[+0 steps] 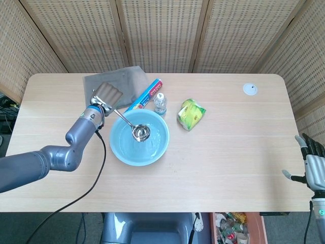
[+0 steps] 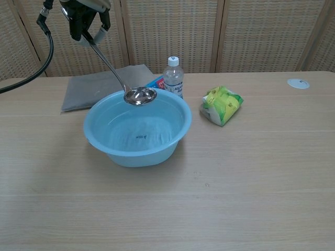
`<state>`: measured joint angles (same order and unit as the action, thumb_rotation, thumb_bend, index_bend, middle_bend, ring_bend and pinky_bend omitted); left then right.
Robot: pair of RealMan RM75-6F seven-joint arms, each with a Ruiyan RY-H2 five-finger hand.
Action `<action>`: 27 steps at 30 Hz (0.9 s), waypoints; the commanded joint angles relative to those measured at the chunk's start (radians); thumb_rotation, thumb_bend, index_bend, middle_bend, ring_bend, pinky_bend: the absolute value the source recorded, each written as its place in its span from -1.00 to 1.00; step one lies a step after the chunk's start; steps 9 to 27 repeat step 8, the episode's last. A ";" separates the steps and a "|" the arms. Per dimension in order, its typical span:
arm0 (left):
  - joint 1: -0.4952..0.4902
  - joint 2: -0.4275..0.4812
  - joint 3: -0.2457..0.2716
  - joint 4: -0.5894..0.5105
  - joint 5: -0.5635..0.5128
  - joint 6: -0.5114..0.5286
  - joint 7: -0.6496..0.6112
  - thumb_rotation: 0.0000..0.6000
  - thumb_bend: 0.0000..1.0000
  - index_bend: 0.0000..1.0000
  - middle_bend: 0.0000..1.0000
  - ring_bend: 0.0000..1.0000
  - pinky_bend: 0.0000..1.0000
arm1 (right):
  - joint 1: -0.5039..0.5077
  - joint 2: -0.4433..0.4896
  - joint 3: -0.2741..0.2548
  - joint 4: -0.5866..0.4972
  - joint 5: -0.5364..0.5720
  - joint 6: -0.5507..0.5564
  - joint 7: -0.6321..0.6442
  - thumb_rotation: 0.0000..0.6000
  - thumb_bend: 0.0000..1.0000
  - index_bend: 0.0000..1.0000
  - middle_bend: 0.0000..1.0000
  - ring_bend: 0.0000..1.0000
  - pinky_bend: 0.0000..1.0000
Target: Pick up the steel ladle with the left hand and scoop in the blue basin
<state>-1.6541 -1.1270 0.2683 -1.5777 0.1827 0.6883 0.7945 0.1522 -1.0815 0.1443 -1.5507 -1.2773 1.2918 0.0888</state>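
Left robot hand (image 1: 105,95) was up at the back-left of the tabletop (image 1: 228,152), fingers wrapped around the top of the ladle (image 2: 121,81) handle. In the chest view the same robot hand (image 2: 85,21) sat high near the top edge of frame, with a black cable (image 1: 96,173) trailing off the forearm.

Grey cloth (image 1: 114,84) lay flat directly beneath and behind that robot hand.

Ladle ran down and to the right from the grip; its scoop (image 2: 140,95) was raised above the basin (image 2: 137,128), about level with the back rim, with something shiny in it, can't tell what. From the head view the scoop (image 1: 140,133) sat over the basin's middle. Basin (image 1: 139,142) was just right of and in front of the left robot hand, resting on the tabletop, with water in it.

Blue box (image 1: 144,95) lay diagonally just right of the robot hand, behind the basin. Small clear bottle (image 2: 173,77) with white cap stood upright at the basin's back-right rim. Further right, a green-yellow packet (image 2: 222,105) lay near the bottle, apart from the basin. A white disc (image 1: 249,89) sat far right at the back.

Right robot hand (image 1: 313,165) hung off the tabletop's right front corner, fingers spread, holding nothing.
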 commanded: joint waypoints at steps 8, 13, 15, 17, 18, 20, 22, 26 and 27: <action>-0.001 0.010 0.006 -0.002 -0.008 0.001 0.017 1.00 0.17 0.71 0.98 0.95 0.97 | 0.000 -0.005 0.004 0.001 0.007 0.008 -0.018 1.00 -1.00 -1.00 -1.00 -1.00 -1.00; -0.001 0.010 0.006 -0.002 -0.008 0.001 0.017 1.00 0.17 0.71 0.98 0.95 0.97 | 0.000 -0.005 0.004 0.001 0.007 0.008 -0.018 1.00 -1.00 -1.00 -1.00 -1.00 -1.00; -0.001 0.010 0.006 -0.002 -0.008 0.001 0.017 1.00 0.17 0.71 0.98 0.95 0.97 | 0.000 -0.005 0.004 0.001 0.007 0.008 -0.018 1.00 -1.00 -1.00 -1.00 -1.00 -1.00; -0.001 0.010 0.006 -0.002 -0.008 0.001 0.017 1.00 0.17 0.71 0.98 0.95 0.97 | 0.000 -0.005 0.004 0.001 0.007 0.008 -0.018 1.00 -1.00 -1.00 -1.00 -1.00 -1.00; -0.001 0.010 0.006 -0.002 -0.008 0.001 0.017 1.00 0.17 0.71 0.98 0.95 0.97 | 0.000 -0.005 0.004 0.001 0.007 0.008 -0.018 1.00 -1.00 -1.00 -1.00 -1.00 -1.00; -0.001 0.010 0.006 -0.002 -0.008 0.001 0.017 1.00 0.17 0.71 0.98 0.95 0.97 | 0.000 -0.005 0.004 0.001 0.007 0.008 -0.018 1.00 -1.00 -1.00 -1.00 -1.00 -1.00; -0.001 0.010 0.006 -0.002 -0.008 0.001 0.017 1.00 0.17 0.71 0.98 0.95 0.97 | 0.000 -0.005 0.004 0.001 0.007 0.008 -0.018 1.00 -1.00 -1.00 -1.00 -1.00 -1.00; -0.001 0.010 0.006 -0.002 -0.008 0.001 0.017 1.00 0.17 0.71 0.98 0.95 0.97 | 0.000 -0.005 0.004 0.001 0.007 0.008 -0.018 1.00 -1.00 -1.00 -1.00 -1.00 -1.00; -0.001 0.010 0.006 -0.002 -0.008 0.001 0.017 1.00 0.17 0.71 0.98 0.95 0.97 | 0.000 -0.005 0.004 0.001 0.007 0.008 -0.018 1.00 -1.00 -1.00 -1.00 -1.00 -1.00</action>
